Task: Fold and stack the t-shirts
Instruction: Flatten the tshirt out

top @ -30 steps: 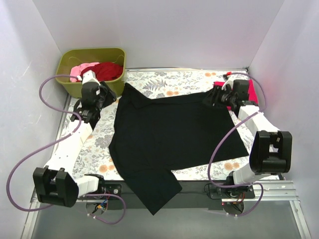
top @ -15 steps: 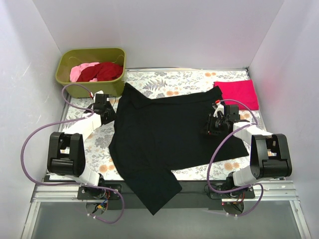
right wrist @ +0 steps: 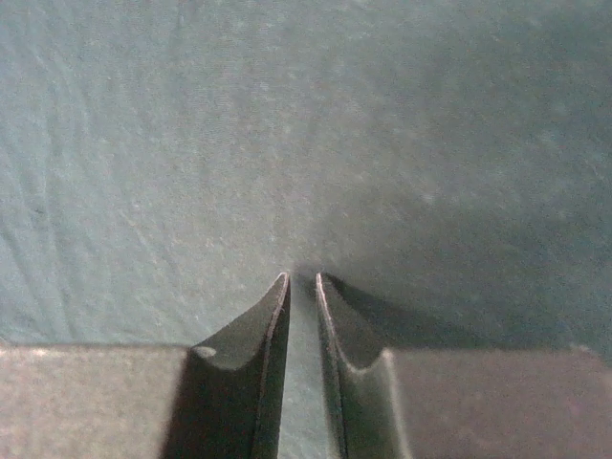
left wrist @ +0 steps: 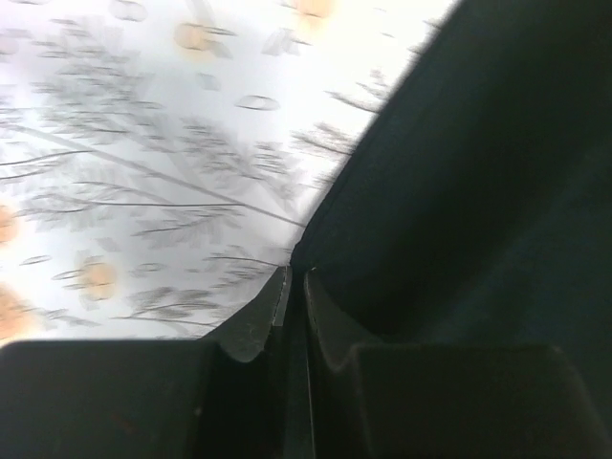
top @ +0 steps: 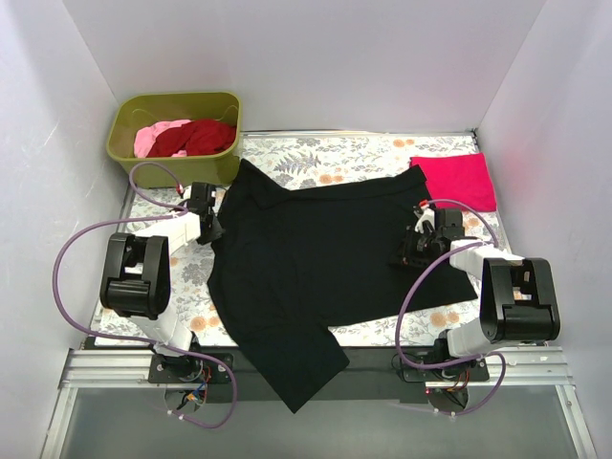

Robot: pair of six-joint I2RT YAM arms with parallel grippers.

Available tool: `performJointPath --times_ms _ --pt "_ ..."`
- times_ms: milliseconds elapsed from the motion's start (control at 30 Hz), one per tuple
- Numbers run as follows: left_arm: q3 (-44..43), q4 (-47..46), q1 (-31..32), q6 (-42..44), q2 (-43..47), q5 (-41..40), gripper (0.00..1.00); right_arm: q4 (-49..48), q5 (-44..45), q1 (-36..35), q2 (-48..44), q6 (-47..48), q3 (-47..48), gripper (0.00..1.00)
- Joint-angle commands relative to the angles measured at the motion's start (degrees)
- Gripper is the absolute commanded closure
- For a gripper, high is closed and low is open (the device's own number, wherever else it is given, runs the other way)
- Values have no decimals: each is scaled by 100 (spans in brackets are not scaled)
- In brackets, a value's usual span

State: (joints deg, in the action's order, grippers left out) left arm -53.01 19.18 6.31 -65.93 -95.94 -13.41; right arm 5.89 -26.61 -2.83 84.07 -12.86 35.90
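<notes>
A plain black short-sleeved cotton t-shirt lies spread out flat across the middle of the bench, on a grey-and-orange floral table cloth. One sleeve points toward the far left. The shirt's lower corner hangs over the near edge between the two arm bases.

The left gripper sits low at the shirt's left edge. In the left wrist view the gripper has its fingers pressed almost together, pinching the black shirt right where its edge meets the floral cloth.

The right gripper is down on the right part of the same shirt, inside its edge. From the right wrist camera this gripper shows its fingers drawn close with only a thin slit left. The tips touch the black fabric, which fills the whole view. Whether a fold of cloth is caught in that slit I cannot tell, as the fabric looks flat there.

A magenta-pink t-shirt lies folded into a neat rectangle at the far right corner of the cloth, just beyond the black shirt and touching its edge. An olive-green plastic tub stands at the far left corner. It holds a crumpled dark red t-shirt with a pale pink t-shirt bunched on its left, the two touching.
</notes>
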Motion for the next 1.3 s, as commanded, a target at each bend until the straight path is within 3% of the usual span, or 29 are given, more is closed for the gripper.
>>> performJointPath --times_ms 0,67,367,533,667,833,1033,1267 --pt "-7 561 -42 133 -13 -1241 92 9 174 222 -57 -111 -258 79" --pt "-42 587 -77 194 5 -1496 92 26 288 502 -180 -164 -373 79" --pt "-639 850 -156 476 -21 -1955 84 430 727 512 -620 29 -330 78" --pt "-816 1192 -147 318 487 -1341 58 650 771 100 -1050 152 -66 77" --pt "-535 1430 98 -15 1550 -682 48 747 1209 55 -1340 65 14 76" --pt "-148 1755 766 -490 2237 179 44 1044 1246 -33 -1385 117 75 73" --pt "423 1659 986 -860 2308 874 44 2133 1878 -1095 -1595 83 146 71" --pt "810 1431 1004 -904 1922 752 43 2372 2204 -2062 -1641 -471 -180 67"
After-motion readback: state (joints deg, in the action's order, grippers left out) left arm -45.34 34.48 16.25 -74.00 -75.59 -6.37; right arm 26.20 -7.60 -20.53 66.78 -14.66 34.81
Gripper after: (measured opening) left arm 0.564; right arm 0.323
